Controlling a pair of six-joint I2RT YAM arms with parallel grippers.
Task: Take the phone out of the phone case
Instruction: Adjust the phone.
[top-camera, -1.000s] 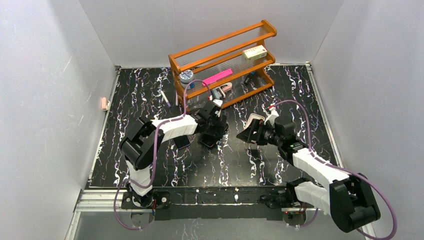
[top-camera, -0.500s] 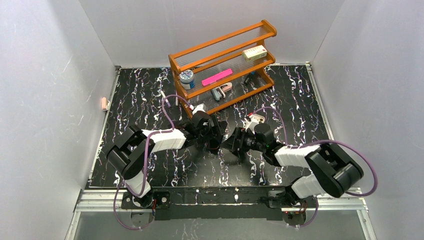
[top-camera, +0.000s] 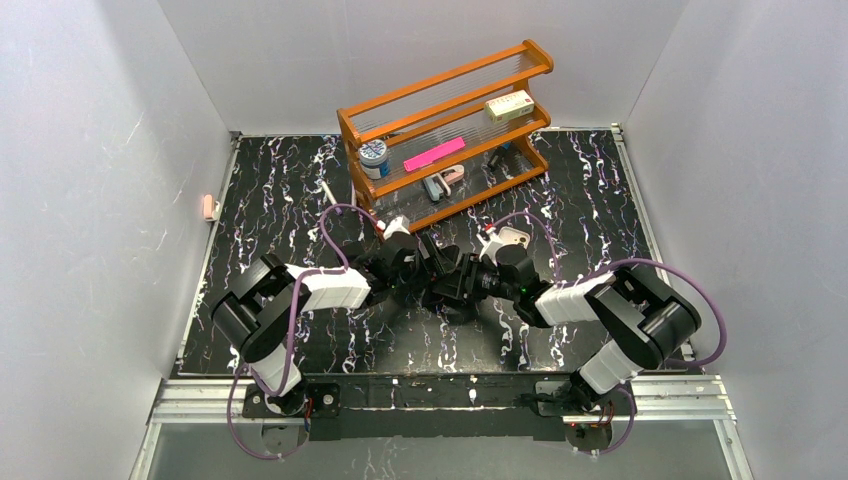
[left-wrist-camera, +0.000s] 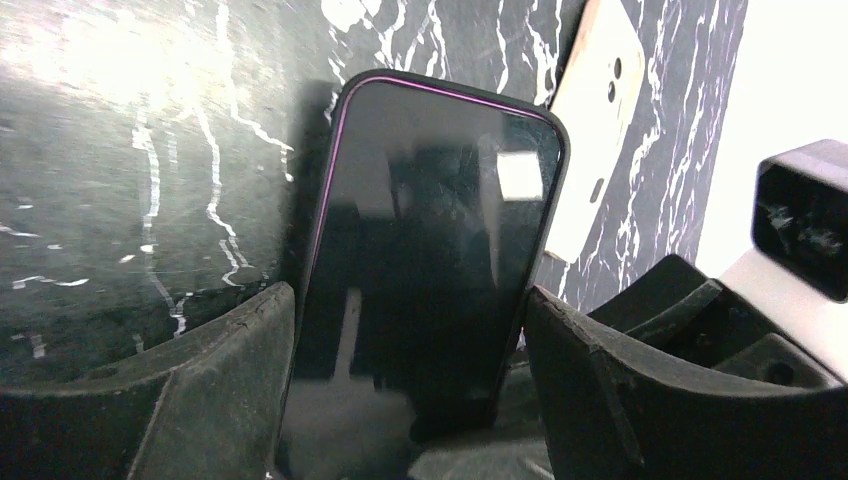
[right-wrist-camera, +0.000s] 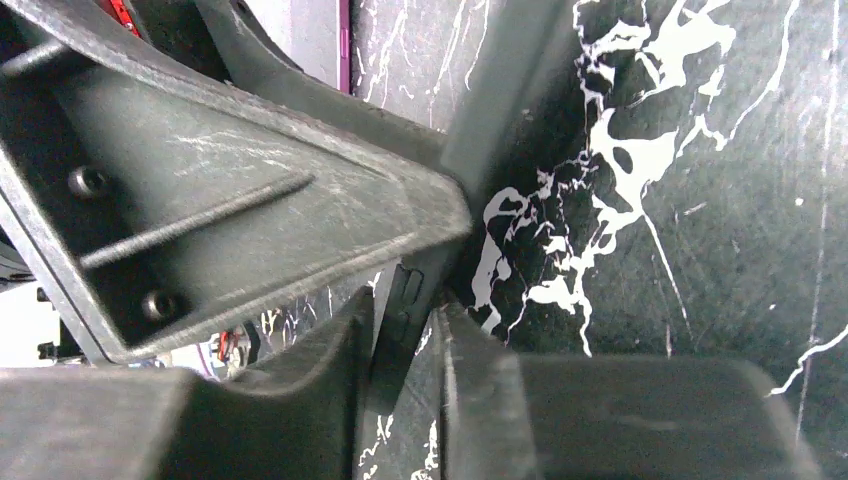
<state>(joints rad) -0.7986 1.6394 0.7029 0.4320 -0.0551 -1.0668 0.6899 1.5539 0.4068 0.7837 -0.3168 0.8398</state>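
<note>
phone (left-wrist-camera: 430, 250) sits inside its black phone case (left-wrist-camera: 553, 170); left gripper (left-wrist-camera: 408, 330) holds the case across its width, jaws set wide; right gripper (right-wrist-camera: 405, 310) stands narrow, pinching one thin edge of the case; black marbled table (right-wrist-camera: 700, 250) behind, mid-table.

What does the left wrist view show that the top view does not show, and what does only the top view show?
Only the left wrist view: the phone, its dark screen toward the camera, in a black case with a purple edge line, standing between the fingers of the left gripper.
Only the top view: the orange shelf with small things on it, the whole left arm and right arm, and the grey walls.
Both: the black marbled table.
</note>
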